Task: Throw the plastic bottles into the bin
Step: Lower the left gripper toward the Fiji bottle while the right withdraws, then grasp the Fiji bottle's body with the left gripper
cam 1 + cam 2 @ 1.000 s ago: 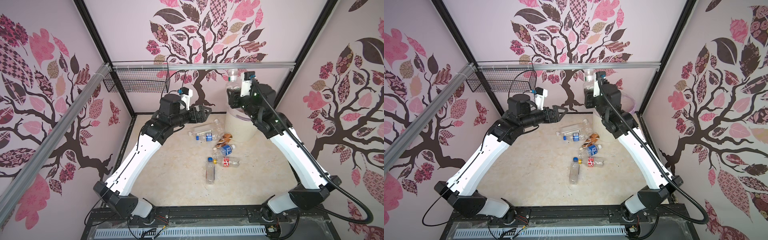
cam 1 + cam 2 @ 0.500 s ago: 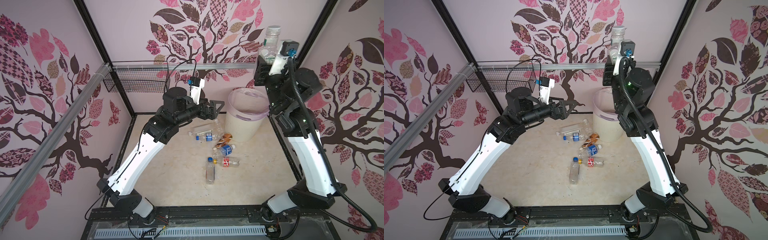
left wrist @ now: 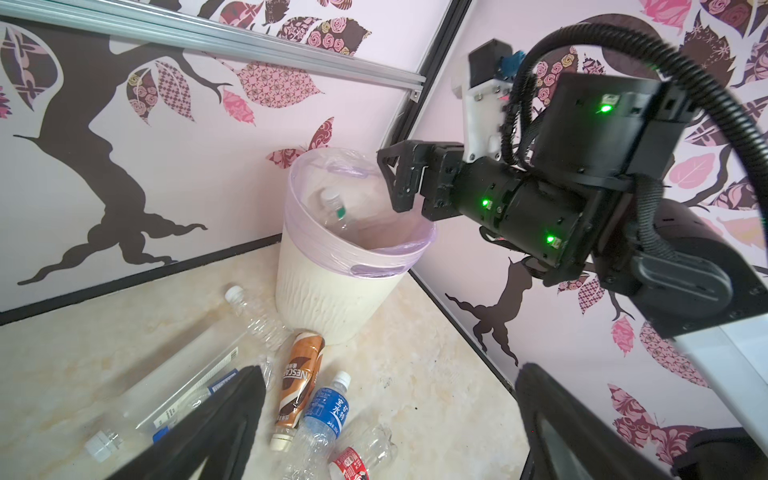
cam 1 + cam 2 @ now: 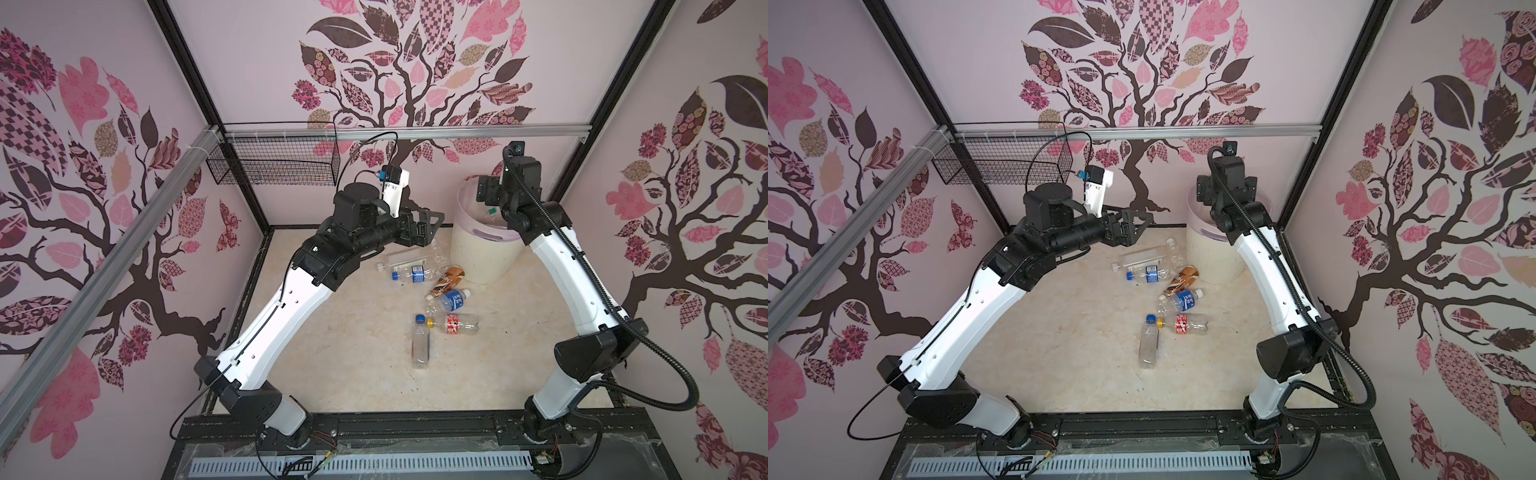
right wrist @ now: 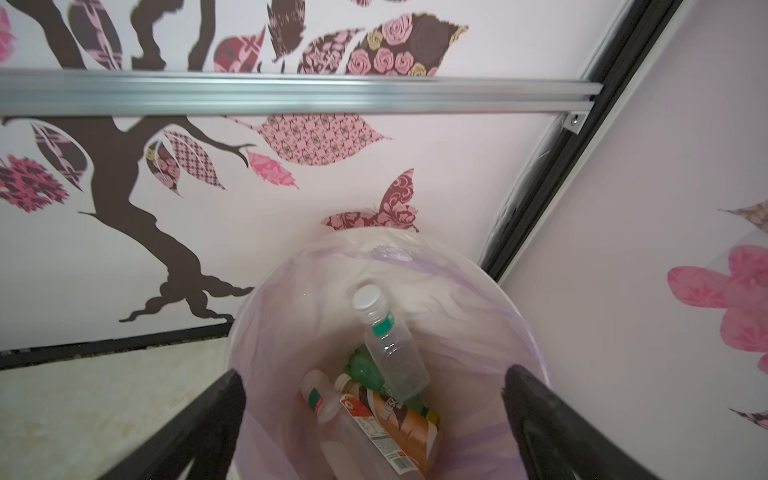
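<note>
– Over the bin [image 3: 332, 299], what changes on your screen?
– Half a second back I have the right claw [image 3: 397, 180] raised high, clamped on the clear bottle [image 5: 390, 357]. Now it hangs low above the rim, jaws spread wide, nothing between them. That bottle, white cap and green band, lies inside against the lilac liner [image 5: 291, 332], on top of a green bottle [image 5: 361, 368] and a brown-labelled one [image 5: 399, 419].
– Arm pose?
– I see the right arm [image 4: 557, 257] bent at the elbow, forearm leaning toward the back corner, wrist tipped down at the bin's mouth. My left arm [image 4: 282, 316] has hardly moved: stretched forward, left claw [image 4: 430, 227] level, wide and empty, raised above the counter [image 4: 332, 365] beside the bin.
– Remaining plastic bottles [image 4: 451, 300]?
– Seven, lying on the counter before the bin, the Nescafé bottle [image 3: 299, 374] near its base.
</note>
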